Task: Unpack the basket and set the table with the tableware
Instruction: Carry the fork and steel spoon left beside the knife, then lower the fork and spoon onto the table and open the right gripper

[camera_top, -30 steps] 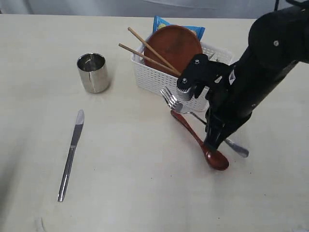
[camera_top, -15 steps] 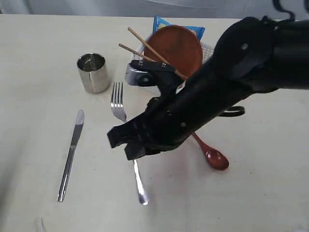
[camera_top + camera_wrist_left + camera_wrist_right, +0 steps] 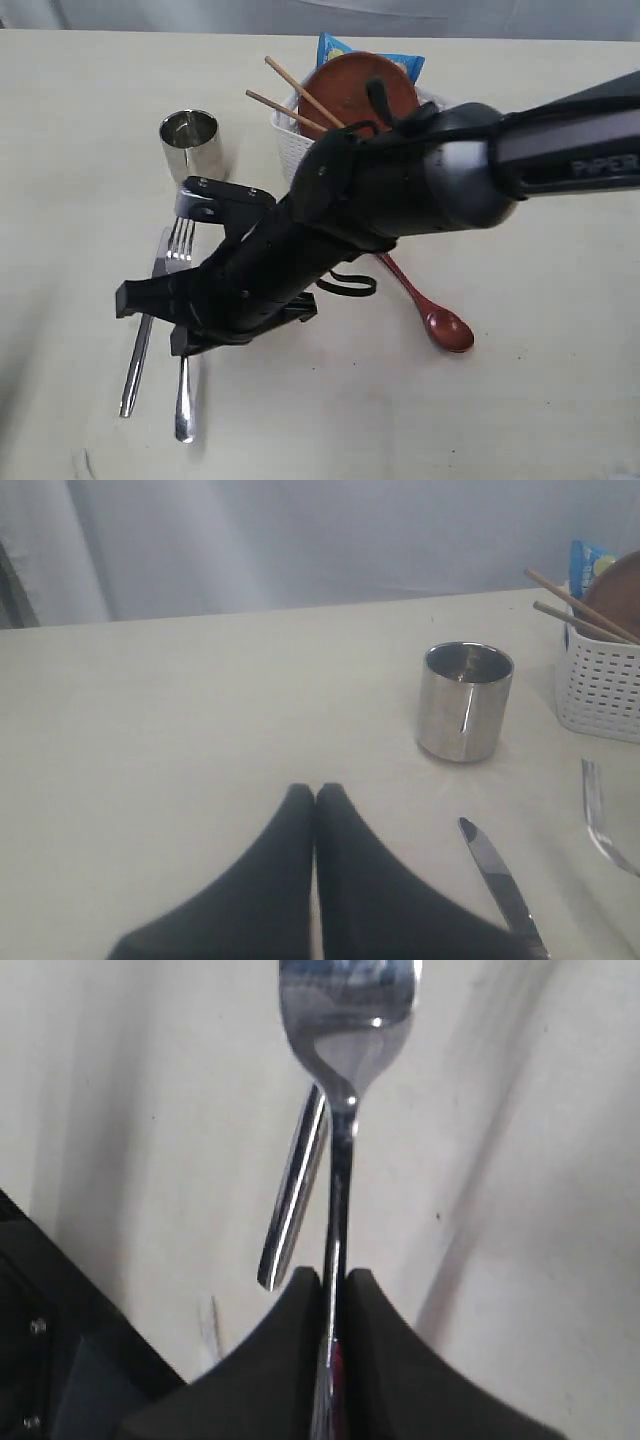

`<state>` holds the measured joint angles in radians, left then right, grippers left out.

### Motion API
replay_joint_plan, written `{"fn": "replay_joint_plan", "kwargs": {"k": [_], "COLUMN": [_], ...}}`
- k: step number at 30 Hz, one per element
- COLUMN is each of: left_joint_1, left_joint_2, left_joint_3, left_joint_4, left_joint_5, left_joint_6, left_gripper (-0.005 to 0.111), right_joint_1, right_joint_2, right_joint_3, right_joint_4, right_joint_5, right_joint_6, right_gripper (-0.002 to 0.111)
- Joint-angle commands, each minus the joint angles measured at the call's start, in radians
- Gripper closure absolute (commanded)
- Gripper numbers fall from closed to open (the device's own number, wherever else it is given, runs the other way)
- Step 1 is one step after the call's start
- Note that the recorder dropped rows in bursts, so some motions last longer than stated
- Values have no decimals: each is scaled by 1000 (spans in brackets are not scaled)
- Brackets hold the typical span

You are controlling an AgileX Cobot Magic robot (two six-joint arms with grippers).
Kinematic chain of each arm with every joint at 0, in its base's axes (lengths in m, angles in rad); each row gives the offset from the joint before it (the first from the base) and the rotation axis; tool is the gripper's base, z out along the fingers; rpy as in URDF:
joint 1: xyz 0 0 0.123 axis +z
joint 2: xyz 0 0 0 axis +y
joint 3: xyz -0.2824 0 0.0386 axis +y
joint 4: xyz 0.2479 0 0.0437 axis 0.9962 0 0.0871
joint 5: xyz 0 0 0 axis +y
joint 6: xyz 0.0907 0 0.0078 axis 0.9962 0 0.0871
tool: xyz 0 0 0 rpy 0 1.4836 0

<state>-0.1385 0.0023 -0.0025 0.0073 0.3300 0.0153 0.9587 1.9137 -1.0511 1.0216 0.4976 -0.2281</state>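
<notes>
Nearest: steel fork point(image 3: 184, 402) pinched by handle in right gripper point(image 3: 335, 1278), jaws nearly closed on it. Fork parallel to and just beside steel knife point(image 3: 133, 372) on pale cream table point(image 3: 80, 80); whether fork touches table, cannot tell. Off to side, left gripper point(image 3: 315, 792): jaws pressed together, empty.

Out already: knife, reddish-brown wooden spoon point(image 3: 445, 330), steel cup point(image 3: 192, 150).

Left in white lattice plastic basket point(image 3: 296, 152): round brown plate point(image 3: 345, 95), wooden chopsticks point(image 3: 290, 86); bowl unseen. Behind plate, blue snack packet point(image 3: 335, 46). Basket front hidden by right arm point(image 3: 400, 190).

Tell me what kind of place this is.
Probably a robotics lab staged as a dining setup: a cream table against a plain grey curtain, a black robot arm whose right end effector holds a fork, and a white basket holding a plate.
</notes>
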Motion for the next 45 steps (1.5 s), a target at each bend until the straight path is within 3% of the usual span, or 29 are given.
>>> {"fn": "replay_joint_plan", "kwargs": {"k": [1,18,25,45], "left_joint_1": [-8,-8,-8,-8], "left_joint_2": [-2,-2,-2,-2], "left_joint_3": [2,2,2,2], "left_joint_4": [-2,-2,-2,-2], "left_joint_5": [-9,-9,-9,-9], "left_joint_6": [-4,-4,-4,-4], "left_gripper": [107,107,107,107], "right_joint_1": [0,0,3,0], "right_joint_2": [78,119,175,183], "right_joint_3": [-59,-70,-157,-160], "right_joint_4": [9,9,-4,-29], "right_joint_5": [-37,-156,-71,-26], "right_joint_6": [74,159,160,187], "right_gripper": [109,109,109,109]}}
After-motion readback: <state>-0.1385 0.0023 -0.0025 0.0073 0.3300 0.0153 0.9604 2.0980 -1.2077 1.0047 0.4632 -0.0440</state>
